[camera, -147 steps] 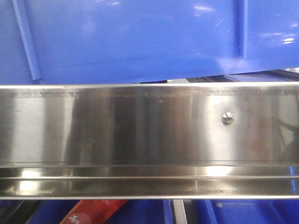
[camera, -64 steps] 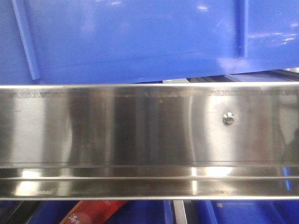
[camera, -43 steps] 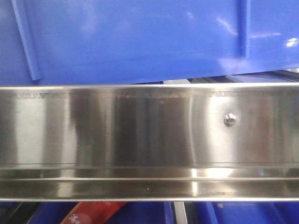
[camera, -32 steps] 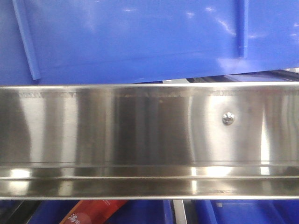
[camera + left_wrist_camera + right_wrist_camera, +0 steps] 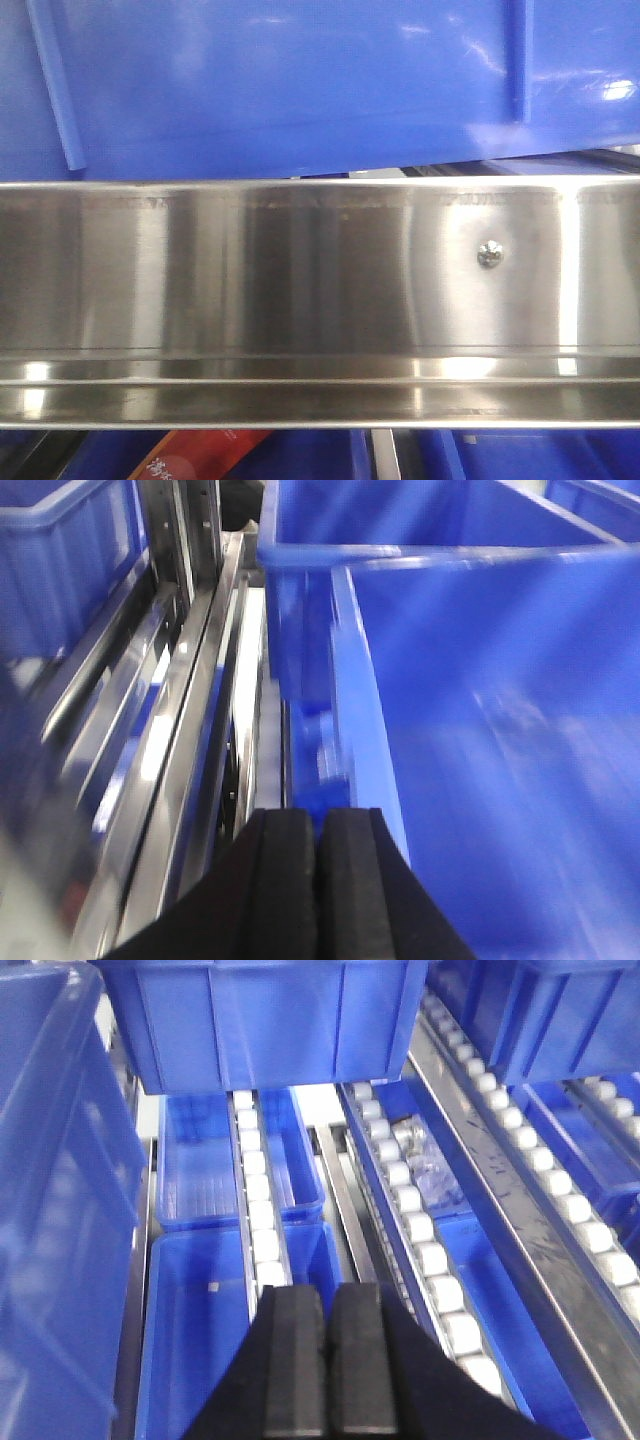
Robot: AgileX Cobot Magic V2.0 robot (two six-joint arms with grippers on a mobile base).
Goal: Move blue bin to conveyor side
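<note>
Bin (image 5: pixel 480 760) sits at 3 o'clock of the left pincer (image 5: pixel 320 825), its rim (image 5: pixel 355 680) running from the pad tips toward 12. In the front view its wall hangs just above the steel rail (image 5: pixel 300 270). Conveyor not in view.

Left pincer: pads pressed together, nothing visible between them. It looks to bear on the rim end rather than clamp it, but I can't confirm. Right pincer (image 5: pixel 327 1300): also closed flat and empty, over the roller tracks (image 5: pixel 262 1230), with a blue wall at its 9, likely the same bin.

Risks:
- Glossy wall and no clamp: a pad could skid off and the bin would yaw.
- Bin's lower edge is close over the rail. If it dips, it snags the lip.
- Second crate (image 5: pixel 420 515) at 12, right by the bin's end, could jam it.

Materials: the bin is smooth moulded plastic with thin raised ribs (image 5: pixel 58 90) and a thick lip. The rail is brushed stainless with one screw (image 5: pixel 489 253). The rollers are small white cylinders. The pads are matte black blocks.
</note>
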